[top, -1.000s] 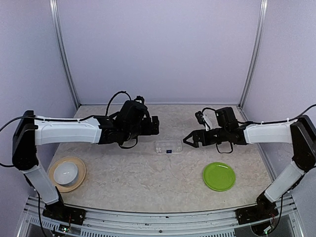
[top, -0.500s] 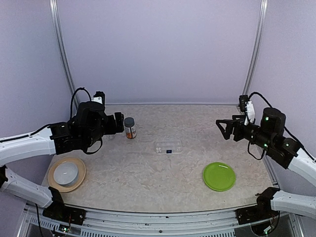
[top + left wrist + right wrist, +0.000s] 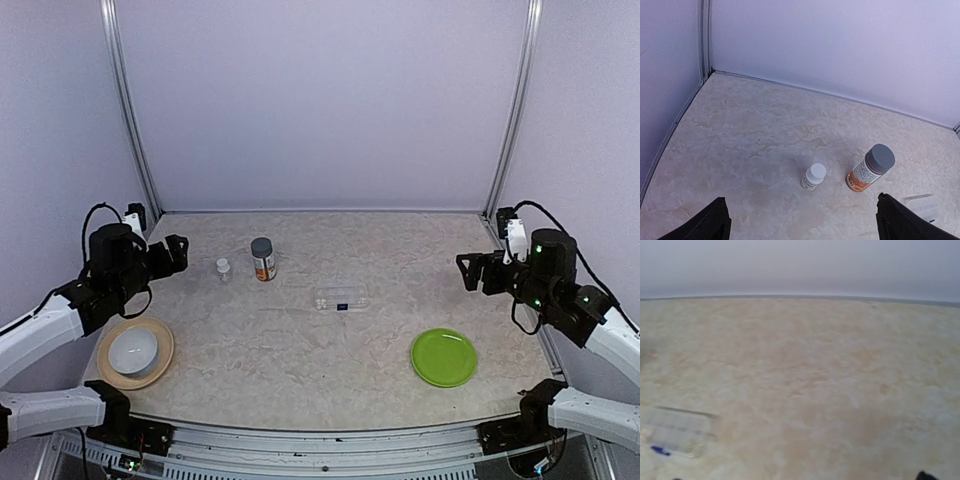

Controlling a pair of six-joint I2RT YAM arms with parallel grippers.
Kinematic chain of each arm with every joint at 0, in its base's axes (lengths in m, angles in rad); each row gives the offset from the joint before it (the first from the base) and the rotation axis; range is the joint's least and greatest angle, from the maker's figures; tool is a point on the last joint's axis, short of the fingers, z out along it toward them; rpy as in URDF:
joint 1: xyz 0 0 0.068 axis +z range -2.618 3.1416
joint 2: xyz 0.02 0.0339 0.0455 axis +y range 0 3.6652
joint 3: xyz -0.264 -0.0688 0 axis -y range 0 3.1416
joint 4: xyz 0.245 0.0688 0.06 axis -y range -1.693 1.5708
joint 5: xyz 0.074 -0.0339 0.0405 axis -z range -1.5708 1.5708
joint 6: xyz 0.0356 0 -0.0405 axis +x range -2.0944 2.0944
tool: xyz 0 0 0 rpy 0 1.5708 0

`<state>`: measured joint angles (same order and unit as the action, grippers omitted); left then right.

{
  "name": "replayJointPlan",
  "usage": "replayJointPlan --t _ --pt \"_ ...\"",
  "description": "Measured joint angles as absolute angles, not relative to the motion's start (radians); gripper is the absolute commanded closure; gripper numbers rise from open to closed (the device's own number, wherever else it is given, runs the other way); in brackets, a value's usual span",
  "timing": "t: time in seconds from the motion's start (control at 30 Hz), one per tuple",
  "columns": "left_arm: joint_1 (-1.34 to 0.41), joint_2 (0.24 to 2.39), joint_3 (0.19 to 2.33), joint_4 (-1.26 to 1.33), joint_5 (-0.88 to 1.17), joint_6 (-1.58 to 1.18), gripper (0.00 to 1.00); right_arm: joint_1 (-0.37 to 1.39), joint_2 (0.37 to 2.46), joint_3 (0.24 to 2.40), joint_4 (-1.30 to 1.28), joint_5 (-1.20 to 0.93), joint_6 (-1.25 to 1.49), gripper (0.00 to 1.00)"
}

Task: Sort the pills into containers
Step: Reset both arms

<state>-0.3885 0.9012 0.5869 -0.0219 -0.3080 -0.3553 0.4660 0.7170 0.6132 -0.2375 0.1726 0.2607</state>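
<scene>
While both stand wide open and hold nothing, the left gripper (image 3: 170,255) is nearer than the right gripper (image 3: 472,272). The bottle (image 3: 263,259) and the vial (image 3: 223,267) stand upright on the flat marbled bench (image 3: 300,350), near each other, ahead of it, well apart from the walls.

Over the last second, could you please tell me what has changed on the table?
Both arms pulled back from the middle to their sides: the left gripper toward the left edge, the right gripper toward the right, both open and empty. That uncovered the bottle and the vial. Nothing was visibly taken or let go. The clear box, green plate and white bowl stayed put.
</scene>
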Motion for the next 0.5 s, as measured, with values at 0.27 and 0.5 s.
replayJointPlan --t 0.27,0.5 --pt "-0.259 0.873 0.567 0.023 -0.118 -0.359 0.01 0.205 0.708 0.608 -0.237 -0.003 0.270 0.00" --pt "-0.258 0.845 0.562 0.020 -0.092 -0.358 0.01 0.154 0.720 0.608 -0.241 -0.052 0.270 0.00"
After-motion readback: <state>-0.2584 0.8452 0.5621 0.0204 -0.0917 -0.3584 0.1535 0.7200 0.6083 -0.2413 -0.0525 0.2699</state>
